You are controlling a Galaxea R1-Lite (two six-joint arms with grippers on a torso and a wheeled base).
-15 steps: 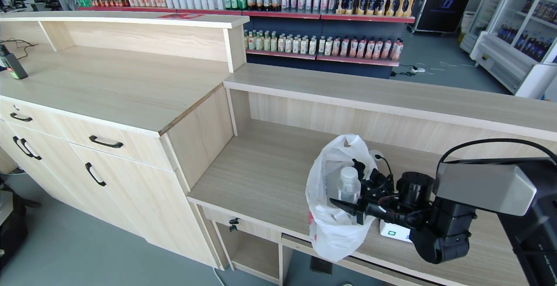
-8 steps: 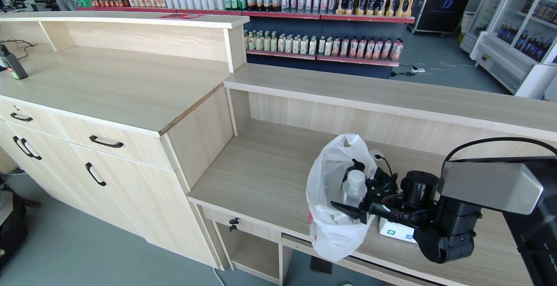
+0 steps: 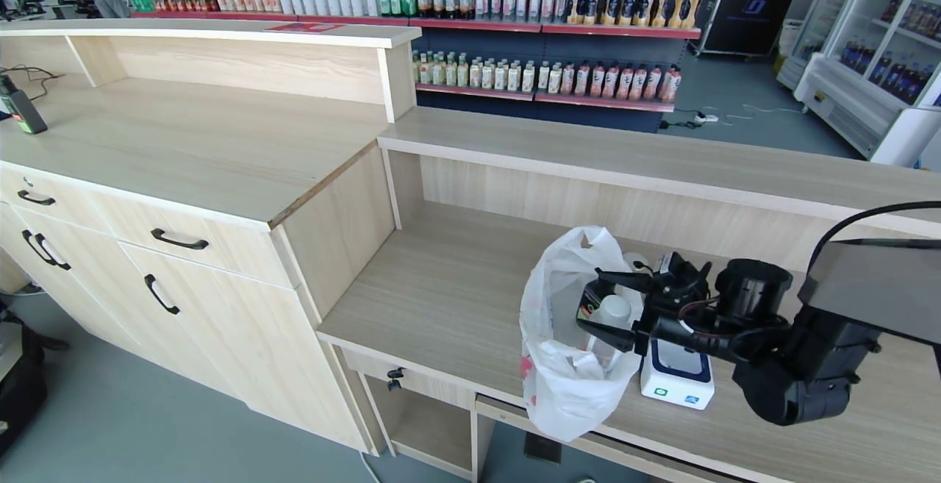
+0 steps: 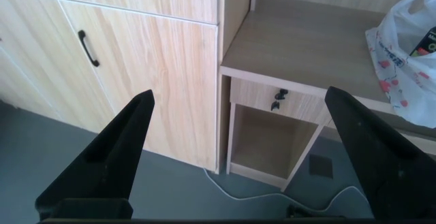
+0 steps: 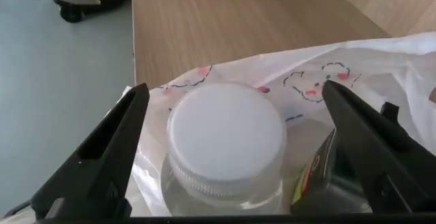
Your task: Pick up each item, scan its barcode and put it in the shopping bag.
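Observation:
A clear bottle with a white cap (image 3: 614, 312) (image 5: 225, 139) stands inside the white plastic shopping bag (image 3: 566, 387) (image 5: 354, 64) on the low counter. My right gripper (image 3: 588, 298) (image 5: 236, 88) hangs open at the bag's mouth. Its fingers (image 5: 102, 163) stand wide on either side of the cap, clear of it. A dark bottle (image 5: 319, 171) lies in the bag beside the clear one. My left gripper (image 4: 238, 93) is open and holds nothing, out over the floor in front of the cabinet, with the bag (image 4: 409, 60) farther off.
A white scanner box with a blue top (image 3: 678, 374) sits on the counter just right of the bag. The raised counter (image 3: 184, 137) with drawers stands to the left, and a wall of the low counter (image 3: 588, 204) rises behind. Shelves of drinks (image 3: 514, 5) line the back.
My right arm has drawn back to the right and risen a little, uncovering the scanner box. The bottle now sits lower in the bag, with the gripper now fully open.

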